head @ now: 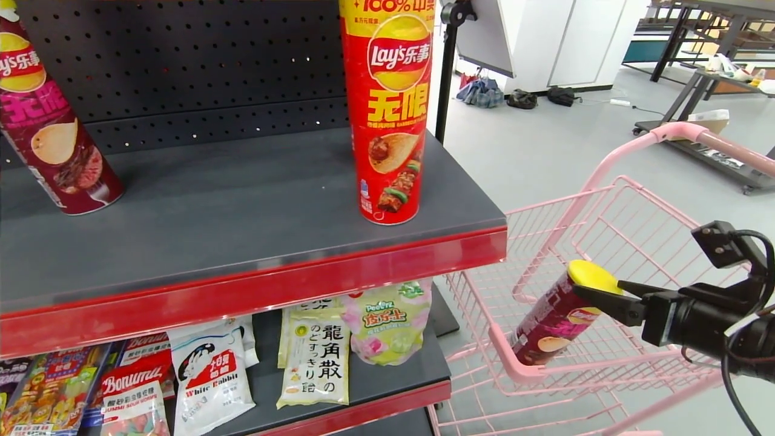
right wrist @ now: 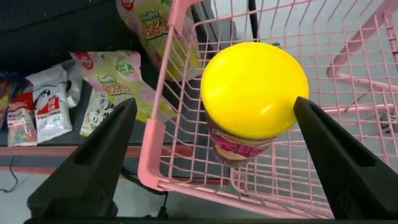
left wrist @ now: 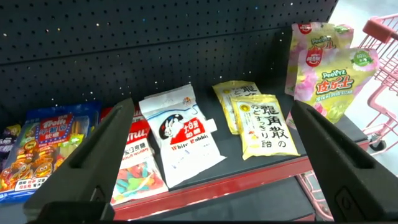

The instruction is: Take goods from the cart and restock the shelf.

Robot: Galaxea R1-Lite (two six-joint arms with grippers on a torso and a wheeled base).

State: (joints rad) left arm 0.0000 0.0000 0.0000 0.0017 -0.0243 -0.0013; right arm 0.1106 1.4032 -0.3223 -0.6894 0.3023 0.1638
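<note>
Fingers of right gripper spread either side of the yellow-lidded maroon cardboard chip canister leaning in the pink wire cart, apparently lined up to grasp it. Left gripper also spread, parked facing the lower grey metal shelf.

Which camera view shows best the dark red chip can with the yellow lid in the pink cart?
The head view: the dark red cylindrical chip can shows lid and side, leaning in the pink wire cart. The right wrist view looks down on its yellow lid; the left wrist view faces the lower shelf's snack bags.
</note>
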